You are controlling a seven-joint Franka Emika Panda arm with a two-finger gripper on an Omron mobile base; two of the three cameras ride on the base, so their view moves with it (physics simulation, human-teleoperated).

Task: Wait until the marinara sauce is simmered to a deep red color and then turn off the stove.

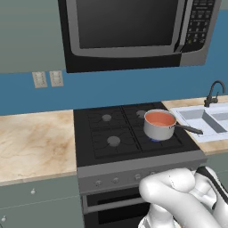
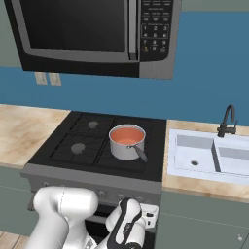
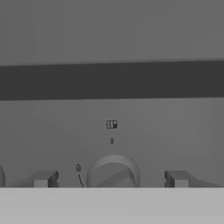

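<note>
The black four-burner gas stove [image 1: 133, 133] carries, on its front right burner, a small shiny steel saucepan [image 2: 127, 142] of orange-red marinara sauce [image 1: 160, 119]. Your gripper [image 3: 111, 179] stands spread astride a small round grey knob [image 3: 113, 173]; expect it rigid and smooth, so pinch its raised rib.

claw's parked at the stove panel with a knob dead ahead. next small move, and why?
Probably ease the claw straight forward so its fingertips straddle the knob, then close. In the hand view the jaws stand wide on either side of that knob, not touching it. One caveat: the marinara sauce in the saucepan looks orange-red rather than deep red, so holding off the turn seems wise.
</note>
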